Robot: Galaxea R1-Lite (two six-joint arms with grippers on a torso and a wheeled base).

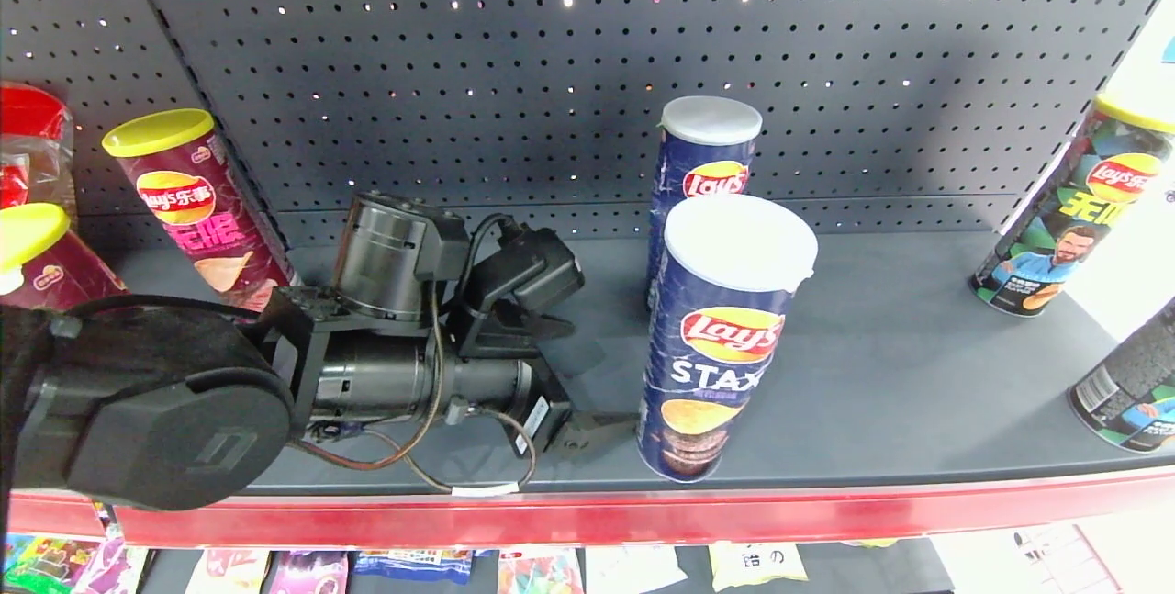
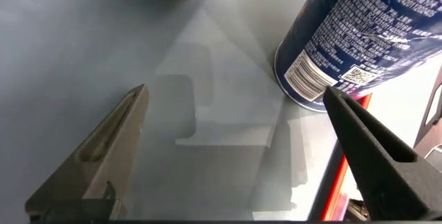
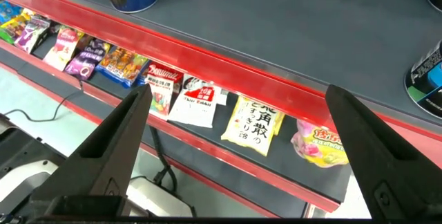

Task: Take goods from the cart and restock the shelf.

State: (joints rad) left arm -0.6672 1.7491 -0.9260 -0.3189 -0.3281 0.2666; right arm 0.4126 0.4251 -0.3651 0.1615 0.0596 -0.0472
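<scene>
Centre frame, a tall blue chip can (image 1: 725,337) stands upright on the dark grey shelf (image 1: 900,364), its white lid on and its base close to the shelf's red front lip. Just behind it, slightly up and left in the frame, a second blue can (image 1: 707,162) stands upright too, also white-lidded. It's probably near the shelf's perforated back, though its base is hidden. The left wrist view shows bare shelf between the two bases, so they stand apart.
</scene>
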